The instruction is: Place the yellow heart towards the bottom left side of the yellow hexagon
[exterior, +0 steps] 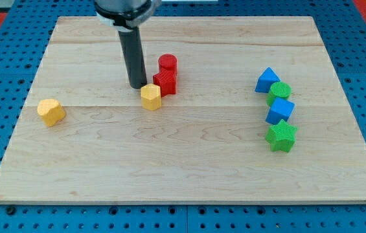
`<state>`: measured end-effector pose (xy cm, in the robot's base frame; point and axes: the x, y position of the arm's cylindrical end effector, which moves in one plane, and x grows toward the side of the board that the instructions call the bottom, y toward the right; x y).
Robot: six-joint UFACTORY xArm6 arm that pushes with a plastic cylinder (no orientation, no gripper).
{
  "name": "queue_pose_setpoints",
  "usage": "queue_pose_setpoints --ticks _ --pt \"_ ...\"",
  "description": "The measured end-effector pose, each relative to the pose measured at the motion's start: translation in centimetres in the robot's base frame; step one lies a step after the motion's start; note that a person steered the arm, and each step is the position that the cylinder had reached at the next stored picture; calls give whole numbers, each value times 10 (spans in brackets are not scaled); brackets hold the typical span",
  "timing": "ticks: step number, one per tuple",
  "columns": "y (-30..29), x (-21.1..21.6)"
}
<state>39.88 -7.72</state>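
Note:
The yellow hexagon (151,97) lies left of the board's middle, in its upper half. The yellow heart (51,111) lies far off to the view's left, near the board's left edge and slightly lower than the hexagon. My tip (137,86) stands just above and to the left of the yellow hexagon, touching it or nearly so. The tip is far from the heart.
A red cylinder (167,63) and a second red block (165,82) sit right of the tip, the lower one against the hexagon. At the right, a blue triangle (267,80), green cylinder (279,92), blue cube (280,110) and green star (281,136) form a column on the wooden board (183,181).

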Motion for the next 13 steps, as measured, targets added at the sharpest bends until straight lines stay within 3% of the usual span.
queue_pose_setpoints --ticks 3,5,6,7,8,9,12,13 --pt "-11 -2" --pt "-169 -5" --pt "-192 21" --pt "-171 56" --pt "-118 63" --pt "-158 72" --pt "-23 92" --pt "-40 116"
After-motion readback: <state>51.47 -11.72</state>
